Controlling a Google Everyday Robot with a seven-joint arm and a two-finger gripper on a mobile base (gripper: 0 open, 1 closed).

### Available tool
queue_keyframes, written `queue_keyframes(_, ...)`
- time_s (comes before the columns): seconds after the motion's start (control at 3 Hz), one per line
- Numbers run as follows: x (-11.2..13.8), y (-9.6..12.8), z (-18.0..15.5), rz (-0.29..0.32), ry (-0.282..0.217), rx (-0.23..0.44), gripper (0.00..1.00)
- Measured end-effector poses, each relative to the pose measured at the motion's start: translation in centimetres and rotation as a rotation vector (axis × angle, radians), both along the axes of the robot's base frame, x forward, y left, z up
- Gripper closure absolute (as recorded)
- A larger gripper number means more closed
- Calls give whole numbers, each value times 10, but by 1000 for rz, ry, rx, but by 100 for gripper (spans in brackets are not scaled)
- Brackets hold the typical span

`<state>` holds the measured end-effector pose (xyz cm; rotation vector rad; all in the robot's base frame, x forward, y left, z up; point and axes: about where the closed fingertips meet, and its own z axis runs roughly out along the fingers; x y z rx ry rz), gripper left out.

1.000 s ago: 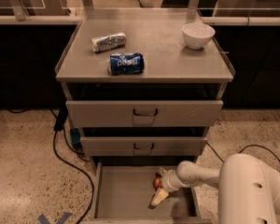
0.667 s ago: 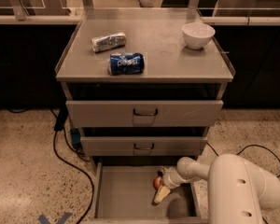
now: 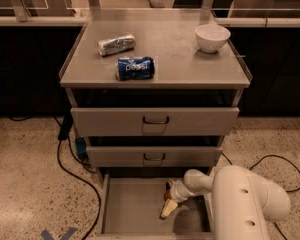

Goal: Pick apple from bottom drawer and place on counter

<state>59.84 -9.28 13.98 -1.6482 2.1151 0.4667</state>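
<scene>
While your gripper (image 3: 168,210) sits low in the drawer (image 3: 130,209) beside the apple (image 3: 168,193), you cannot tell its grip.

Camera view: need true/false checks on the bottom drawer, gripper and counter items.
1. The bottom drawer is pulled open. True.
2. The gripper hovers above the counter. False: it is down inside the bottom drawer, right by the apple.
3. The Pepsi can lies on its side on the counter. True.
4. The white bowl sits in the bottom drawer. False: it stands on the counter, near a far corner.
</scene>
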Motion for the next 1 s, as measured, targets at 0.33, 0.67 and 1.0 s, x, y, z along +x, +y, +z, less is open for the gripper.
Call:
queue_keyframes(0.33,-1,0,-5,12,2,-62,0)
queue_keyframes(0.67,4,0,-10,21,-4,-118,0)
queue_keyframes(1.0,2,-19,-16,-13,12,-115,0)
